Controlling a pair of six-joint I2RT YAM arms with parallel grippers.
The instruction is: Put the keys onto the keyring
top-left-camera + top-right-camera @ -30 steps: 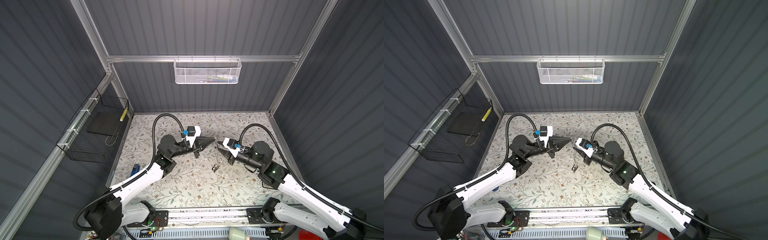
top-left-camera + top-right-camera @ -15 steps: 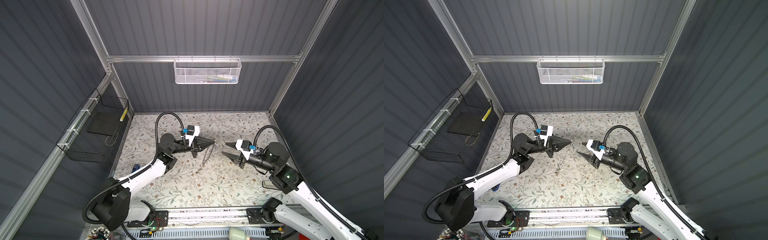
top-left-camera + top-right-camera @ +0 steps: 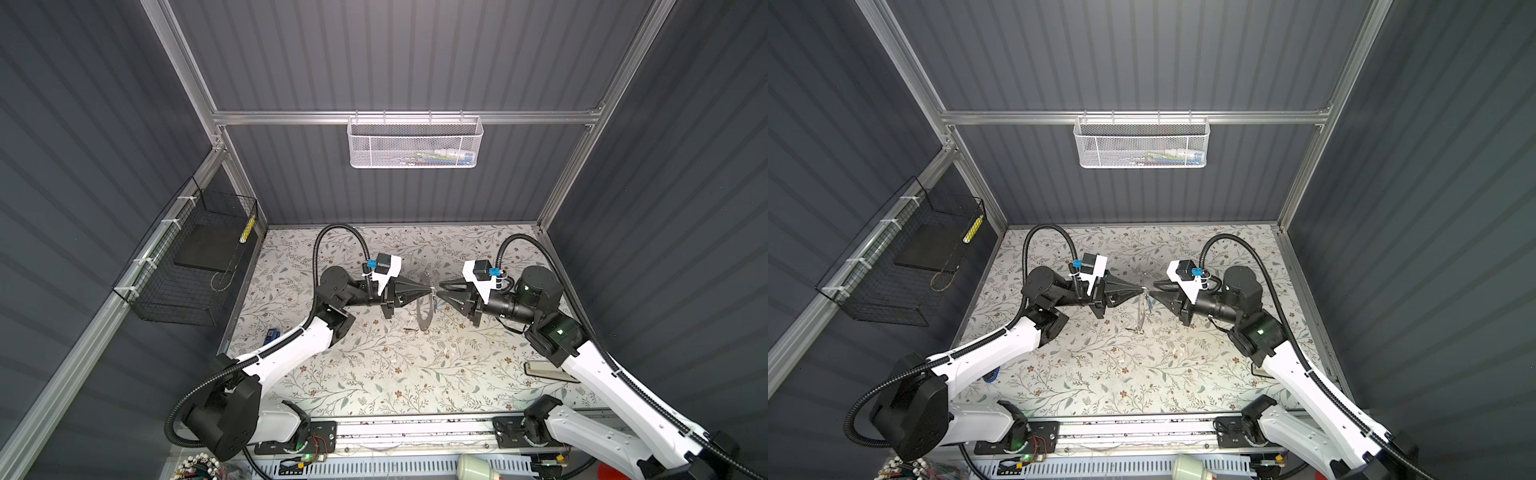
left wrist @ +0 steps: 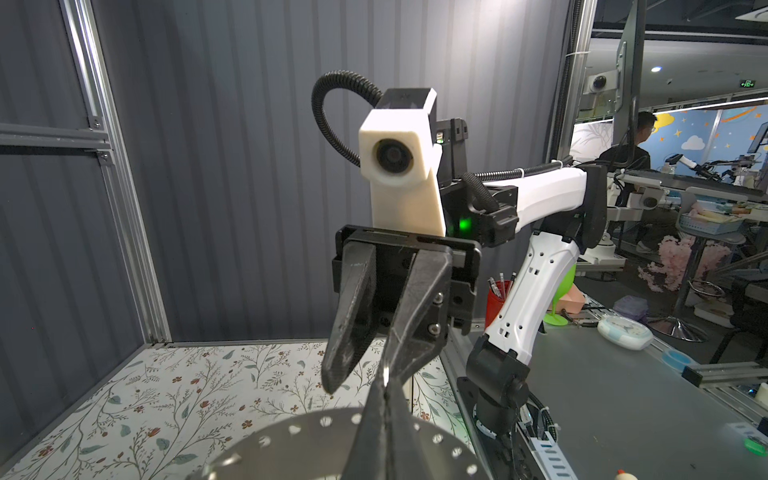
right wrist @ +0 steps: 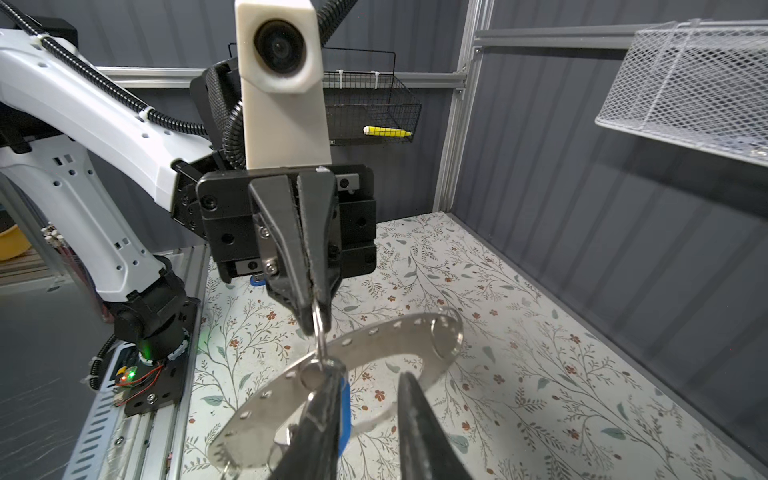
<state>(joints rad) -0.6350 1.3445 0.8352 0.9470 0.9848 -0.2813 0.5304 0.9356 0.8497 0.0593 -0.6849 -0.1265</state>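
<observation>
Grey metal, flat and pierced with small holes, the keyring (image 5: 374, 332) hung edge-on over the middle of the floral bench (image 3: 374, 374) in both top views (image 3: 420, 309) (image 3: 1140, 312), between the two tool tips. The left tool (image 5: 313, 320) had its jaws pressed together on the keyring, gripping a thin wire loop that ran down to the band. The rest of the ring hung below that grip. Its lower edge hung clear of the bench.

The right tool (image 5: 365, 378) faced it tip to tip (image 3: 439, 291), its jaws standing apart just short of the band. The key with the blue tag (image 5: 344, 411) lay against the inner side of one finger (image 5: 320, 419), its silvery head at the band just under the wire loop. A second small silvery loop (image 5: 446, 336) sat further along the band.
</observation>
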